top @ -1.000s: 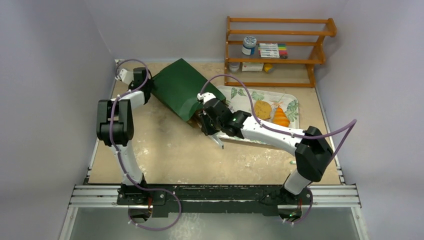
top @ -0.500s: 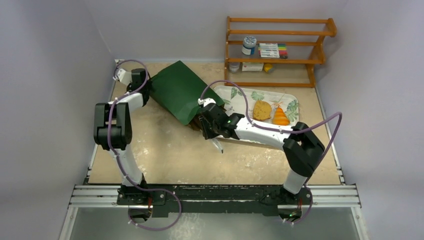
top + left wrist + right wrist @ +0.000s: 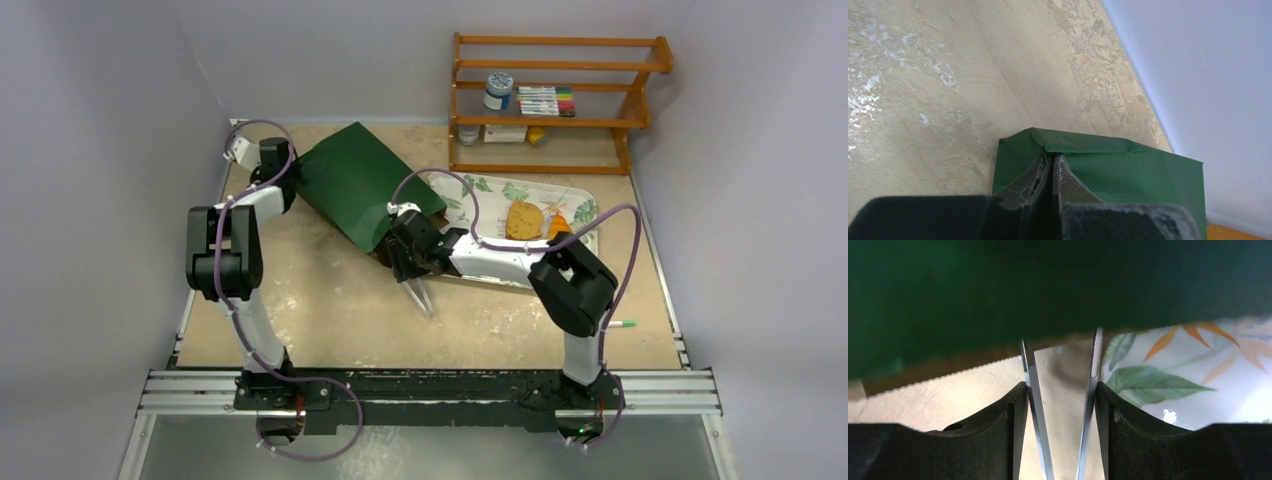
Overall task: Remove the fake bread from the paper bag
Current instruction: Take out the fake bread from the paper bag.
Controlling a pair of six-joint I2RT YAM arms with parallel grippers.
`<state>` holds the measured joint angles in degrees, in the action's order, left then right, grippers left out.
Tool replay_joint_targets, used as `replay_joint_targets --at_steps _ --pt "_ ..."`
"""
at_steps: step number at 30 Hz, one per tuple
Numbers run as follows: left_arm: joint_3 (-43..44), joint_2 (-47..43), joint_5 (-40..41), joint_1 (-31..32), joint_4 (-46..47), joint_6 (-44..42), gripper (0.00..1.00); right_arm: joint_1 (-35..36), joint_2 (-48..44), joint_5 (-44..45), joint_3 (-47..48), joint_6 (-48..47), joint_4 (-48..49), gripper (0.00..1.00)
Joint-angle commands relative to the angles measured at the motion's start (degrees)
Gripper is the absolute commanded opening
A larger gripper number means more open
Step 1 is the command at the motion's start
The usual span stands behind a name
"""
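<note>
The dark green paper bag (image 3: pixel 352 183) lies on its side at the back left, its brown mouth facing the tray. My left gripper (image 3: pixel 290 180) is shut on the bag's folded bottom edge (image 3: pixel 1083 150). My right gripper (image 3: pixel 403 252), half open, holds metal tongs (image 3: pixel 1030 375), whose two blades reach under the bag's mouth edge (image 3: pixel 1048 285). A flat speckled tan bread piece (image 3: pixel 525 220) and an orange ridged bread piece (image 3: pixel 557 228) lie on the leaf-patterned tray (image 3: pixel 500 192). Any bread inside the bag is hidden.
A wooden shelf (image 3: pixel 555 100) with a jar, markers and small boxes stands at the back right. A green marker (image 3: pixel 620 324) lies near the table's right edge. The right arm's elbow (image 3: pixel 572 285) hangs over the tray's front edge.
My right arm has moved down, bringing the gripper and tongs closer to the bag's mouth. The left gripper keeps its hold on the bag and has barely moved.
</note>
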<state>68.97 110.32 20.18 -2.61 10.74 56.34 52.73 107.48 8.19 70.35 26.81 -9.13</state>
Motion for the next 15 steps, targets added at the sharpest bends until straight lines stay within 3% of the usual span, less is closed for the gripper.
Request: replay_joint_targets --at_steps 1,15 --pt "0.0 -1.3 -0.4 -0.5 0.4 -1.8 0.00 -1.2 1.4 -0.8 4.6 -0.1 2.5 0.52" --pt "-2.9 -0.5 -0.8 -0.5 3.0 -1.5 0.00 -3.0 11.0 -1.1 17.9 -2.6 -4.3 0.53"
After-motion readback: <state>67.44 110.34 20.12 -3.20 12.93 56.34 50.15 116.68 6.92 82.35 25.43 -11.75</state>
